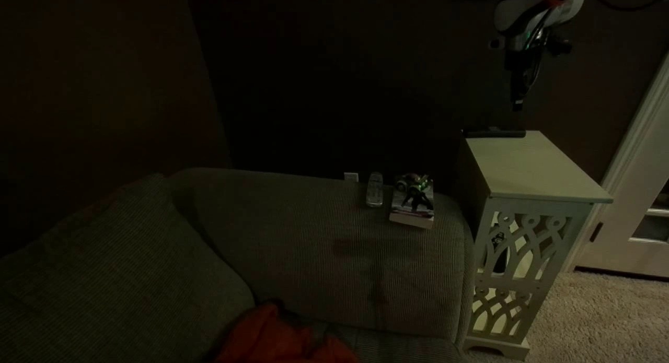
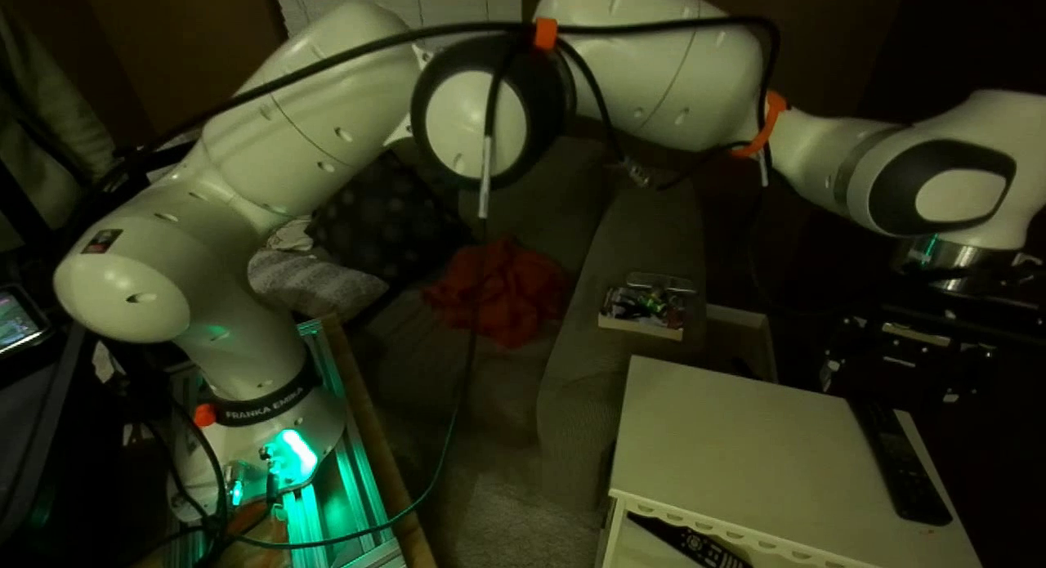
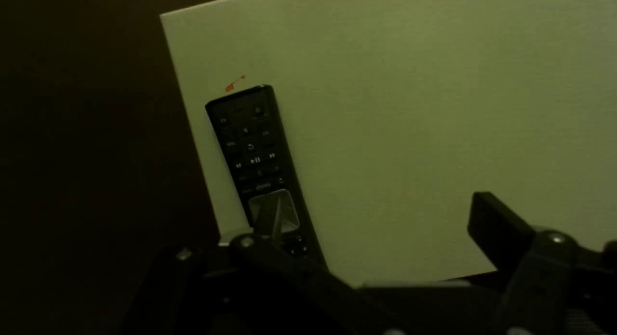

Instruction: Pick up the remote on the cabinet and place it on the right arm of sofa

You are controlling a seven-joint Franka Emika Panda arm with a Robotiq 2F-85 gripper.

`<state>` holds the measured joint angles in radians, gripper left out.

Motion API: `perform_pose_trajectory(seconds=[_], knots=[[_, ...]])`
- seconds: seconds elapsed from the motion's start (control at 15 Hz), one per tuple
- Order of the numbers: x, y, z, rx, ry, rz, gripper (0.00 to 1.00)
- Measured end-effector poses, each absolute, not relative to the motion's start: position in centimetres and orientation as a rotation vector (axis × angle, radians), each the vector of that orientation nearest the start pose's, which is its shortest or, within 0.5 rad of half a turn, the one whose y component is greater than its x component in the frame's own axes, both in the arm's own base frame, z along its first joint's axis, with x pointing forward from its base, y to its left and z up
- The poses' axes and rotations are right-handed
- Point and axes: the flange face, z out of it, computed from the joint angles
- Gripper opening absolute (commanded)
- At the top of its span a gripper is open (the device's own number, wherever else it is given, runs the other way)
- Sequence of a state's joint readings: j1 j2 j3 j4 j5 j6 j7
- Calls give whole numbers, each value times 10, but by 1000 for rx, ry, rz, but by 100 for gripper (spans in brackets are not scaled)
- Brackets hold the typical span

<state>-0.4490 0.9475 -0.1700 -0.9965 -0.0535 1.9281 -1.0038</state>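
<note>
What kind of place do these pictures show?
Most likely a living room, judging by a padded sofa arm and, beside it, a white cabinet with a black remote lying on top.

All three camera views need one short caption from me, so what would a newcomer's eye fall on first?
Probably the white robot arm arching across an exterior view, with a bright green light glowing at its base. Next, the crumpled red cloth on the sofa seat, a warm patch in both exterior views. In the wrist view, the black remote stands out on the pale cabinet top, with the open gripper above it.
</note>
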Motion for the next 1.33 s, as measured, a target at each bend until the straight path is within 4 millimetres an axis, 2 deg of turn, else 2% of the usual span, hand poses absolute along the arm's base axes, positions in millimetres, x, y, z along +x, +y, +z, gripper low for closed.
perform_pose_trajectory(seconds=[0.2,0.4,0.6,0.87,1.07,1.33], knots=[[659,-424,266,-3155,-742,232,100],[663,-422,269,-3164,-756,209,100],[672,-426,260,-3189,-906,133,100],[675,-431,225,-3121,-1098,123,100],[676,-437,206,-3065,-1204,101,100],[681,-440,199,-3029,-1311,66,100]])
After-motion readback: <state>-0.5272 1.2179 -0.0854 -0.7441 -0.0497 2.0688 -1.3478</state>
